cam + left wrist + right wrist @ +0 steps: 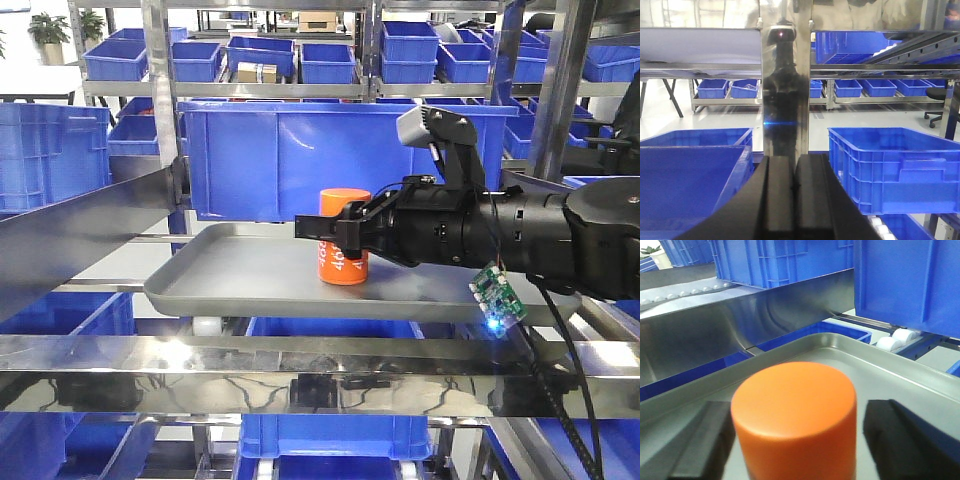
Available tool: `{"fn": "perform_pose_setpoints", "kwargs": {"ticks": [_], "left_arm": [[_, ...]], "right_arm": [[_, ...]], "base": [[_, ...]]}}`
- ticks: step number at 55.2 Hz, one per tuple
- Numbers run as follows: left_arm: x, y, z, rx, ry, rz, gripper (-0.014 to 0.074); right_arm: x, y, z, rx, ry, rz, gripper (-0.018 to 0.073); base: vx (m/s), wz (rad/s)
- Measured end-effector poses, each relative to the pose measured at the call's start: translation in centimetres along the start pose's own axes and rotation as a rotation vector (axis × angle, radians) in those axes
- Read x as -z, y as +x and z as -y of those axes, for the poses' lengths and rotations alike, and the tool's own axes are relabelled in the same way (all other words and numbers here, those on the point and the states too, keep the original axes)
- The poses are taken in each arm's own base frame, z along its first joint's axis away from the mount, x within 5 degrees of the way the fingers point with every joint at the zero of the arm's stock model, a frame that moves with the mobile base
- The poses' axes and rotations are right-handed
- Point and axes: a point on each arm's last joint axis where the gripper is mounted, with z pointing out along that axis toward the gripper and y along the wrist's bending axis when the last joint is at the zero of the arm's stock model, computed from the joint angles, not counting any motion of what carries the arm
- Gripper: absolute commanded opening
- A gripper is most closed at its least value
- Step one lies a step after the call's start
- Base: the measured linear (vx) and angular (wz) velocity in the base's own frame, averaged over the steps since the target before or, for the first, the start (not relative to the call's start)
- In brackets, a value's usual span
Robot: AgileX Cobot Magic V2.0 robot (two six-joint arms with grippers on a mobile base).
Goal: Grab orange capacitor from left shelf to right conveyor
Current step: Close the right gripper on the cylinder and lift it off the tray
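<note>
**A:** Front view first: where is the orange capacitor (350, 272)?

**B:** It stands upright near the middle of the grey tray (200, 290) on the left shelf (300, 365). The right end effector (335, 232) comes in level from the tray's right side, at the cylinder's waist.

**A:** And the left wrist view?

**B:** The left end effector (792, 190) is clenched on nothing and faces a steel post (782, 90). No tray or capacitor shows there, so the right arm is clearly the nearer.

**A:** The right wrist view?

**B:** The capacitor (795, 415) sits between the two black pads (905, 435), its long axis vertical and across them. One pad stands just clear of it; the other looks to be touching. I judge the right end effector (795, 440) released, not gripping. The next move is to close, then lift straight off the tray (900, 365). The right conveyor shows in no view.
</note>
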Motion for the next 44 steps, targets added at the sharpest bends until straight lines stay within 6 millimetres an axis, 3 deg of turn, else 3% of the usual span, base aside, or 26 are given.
{"fn": "perform_pose_setpoints", "kwargs": {"ticks": [9, 24, 31, 37, 44], "left_arm": [[0.0, 0.0, 0.0, 0.000, 0.000, 0.000, -0.0006], [0.0, 0.0, 0.0, 0.000, 0.000, 0.000, -0.0006], [0.0, 0.0, 0.0, 0.000, 0.000, 0.000, -0.0006], [0.0, 0.0, 0.0, 0.000, 0.000, 0.000, -0.0006], [0.0, 0.0, 0.0, 0.000, 0.000, 0.000, -0.0006]], "right_arm": [[0.0, 0.0, 0.0, 0.001, -0.001, 0.000, 0.0299], [0.0, 0.0, 0.0, 0.003, -0.002, -0.001, 0.0188], [0.0, 0.0, -0.1, -0.003, -0.008, 0.001, 0.0207], [0.5, -0.5, -0.5, 0.008, -0.009, 0.013, 0.0281], [2.7, -1.9, -2.2, 0.085, -0.020, 0.037, 0.0350]], "base": [[0.00, 0.00], [0.00, 0.00], [0.00, 0.00], [0.00, 0.00], [0.00, 0.00]]}}
